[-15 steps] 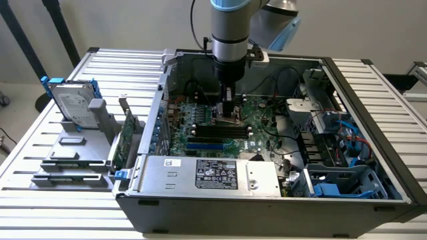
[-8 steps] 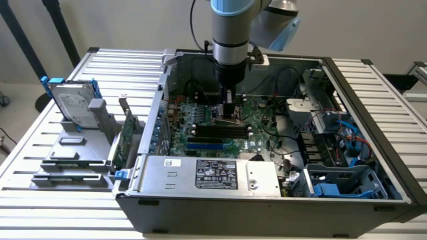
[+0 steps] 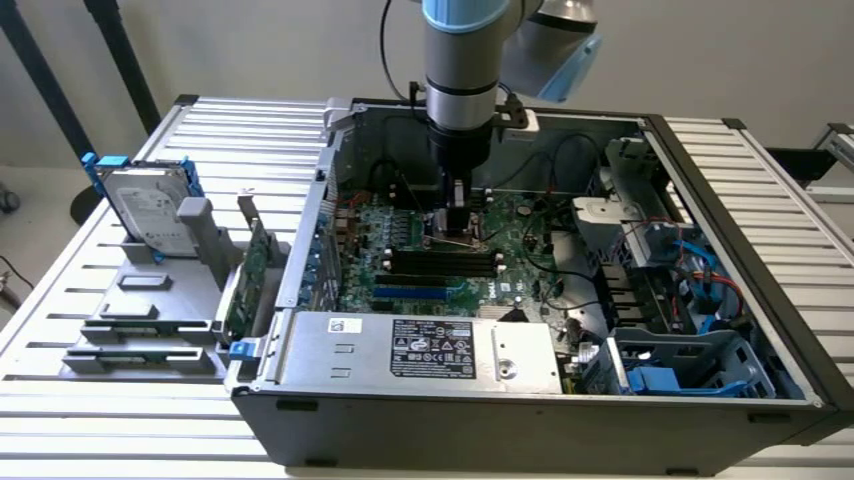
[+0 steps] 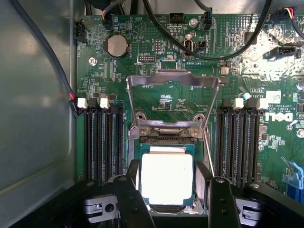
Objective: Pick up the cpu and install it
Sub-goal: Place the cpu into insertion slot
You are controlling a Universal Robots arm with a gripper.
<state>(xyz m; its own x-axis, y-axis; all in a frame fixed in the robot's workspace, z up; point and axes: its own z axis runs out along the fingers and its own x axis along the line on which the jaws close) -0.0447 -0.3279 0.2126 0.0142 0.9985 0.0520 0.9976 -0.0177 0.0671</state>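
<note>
A: CPU (image 4: 166,178), where was it?
B: Over the open socket (image 4: 164,141) on the motherboard (image 4: 280,156), with the retaining frame (image 4: 173,77) tipped up just beside it.
A: And the tool (image 4: 168,173)?
B: Down inside the computer case (image 3: 534,420), which lay on the slatted worktop (image 3: 134,420). Its two fingers (image 4: 133,190) sat against opposite edges of the CPU, gripping it; whether it was fully seated, I couldn't tell.

This is a robotics lab or test workshop: a robot arm (image 3: 461,60) reaches into an open computer case (image 3: 534,410) on a slatted metal table (image 3: 80,400), its gripper (image 4: 167,173) clasping the cpu (image 4: 166,183) over the motherboard (image 4: 280,156), with a parts rack (image 3: 147,320) at the exterior view's left.
</note>
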